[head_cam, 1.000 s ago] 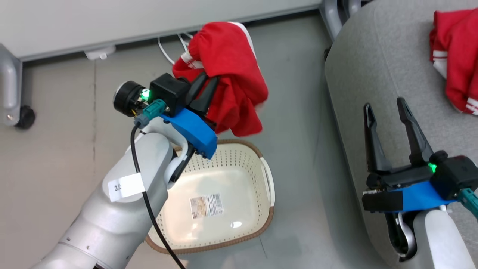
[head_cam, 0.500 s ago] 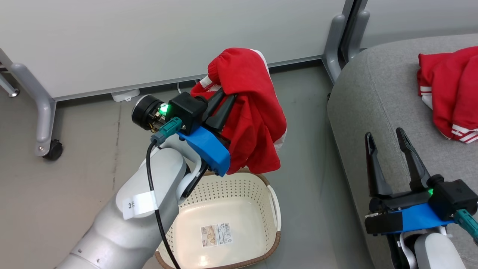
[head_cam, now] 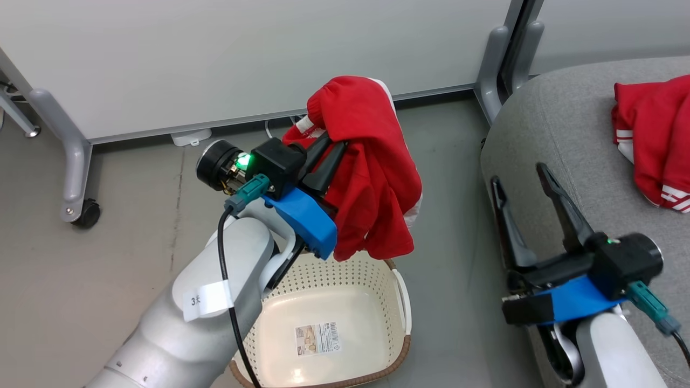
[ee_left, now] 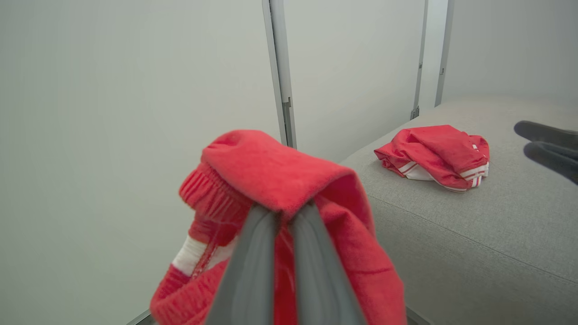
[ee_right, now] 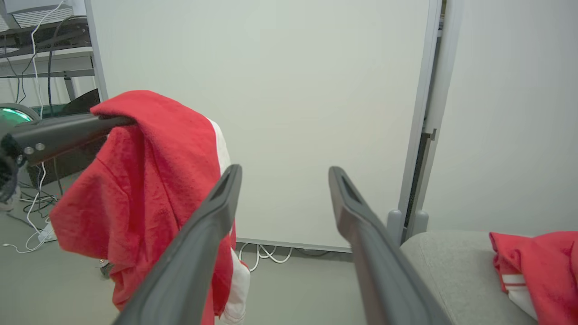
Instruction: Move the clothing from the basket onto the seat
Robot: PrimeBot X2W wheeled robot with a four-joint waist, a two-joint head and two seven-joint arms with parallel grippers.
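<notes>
Left gripper clamps red garment above basket — right gripper spread wide, empty, beside seat.

right pincer | swung forward-left toward the held red garment | wrist rolled

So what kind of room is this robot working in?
Probably a lab or test space mocked up as a home: wheeled white partition panels, loose cables along the floor, and a grey sofa seat.
</notes>
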